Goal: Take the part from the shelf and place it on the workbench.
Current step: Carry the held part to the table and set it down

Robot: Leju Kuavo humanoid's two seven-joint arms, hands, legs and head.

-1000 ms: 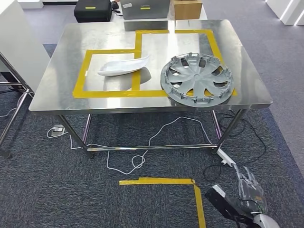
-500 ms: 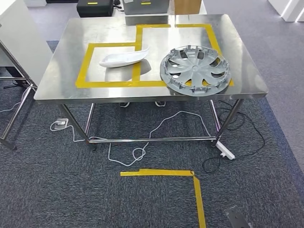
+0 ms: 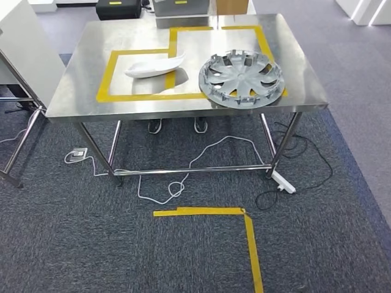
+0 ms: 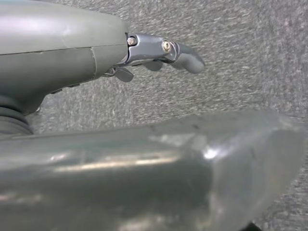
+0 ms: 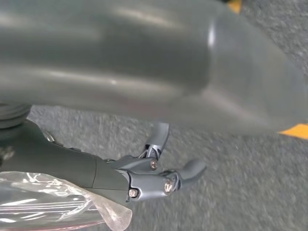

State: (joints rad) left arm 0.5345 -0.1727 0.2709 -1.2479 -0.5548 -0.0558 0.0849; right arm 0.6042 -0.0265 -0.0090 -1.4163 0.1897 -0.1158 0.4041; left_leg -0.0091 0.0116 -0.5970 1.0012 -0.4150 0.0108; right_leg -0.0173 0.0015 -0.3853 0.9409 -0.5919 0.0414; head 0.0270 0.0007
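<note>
Grey carpet (image 3: 69, 244) lay under a shiny metal desk (image 3: 78, 85). On the desk, a white curved part (image 3: 154, 66) sat inside yellow tape (image 3: 108, 76), and a grey wheel cover (image 3: 239, 77) sat to its right. My left robot hand (image 4: 160, 50) and right robot hand (image 5: 160, 175) hung over the carpet, fingers apart, holding nothing.

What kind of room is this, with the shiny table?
Probably a workshop or robot test room. A steel workbench has yellow tape boxes holding a grey wheel cover and a white car part, and cables trail over the carpet.
</note>
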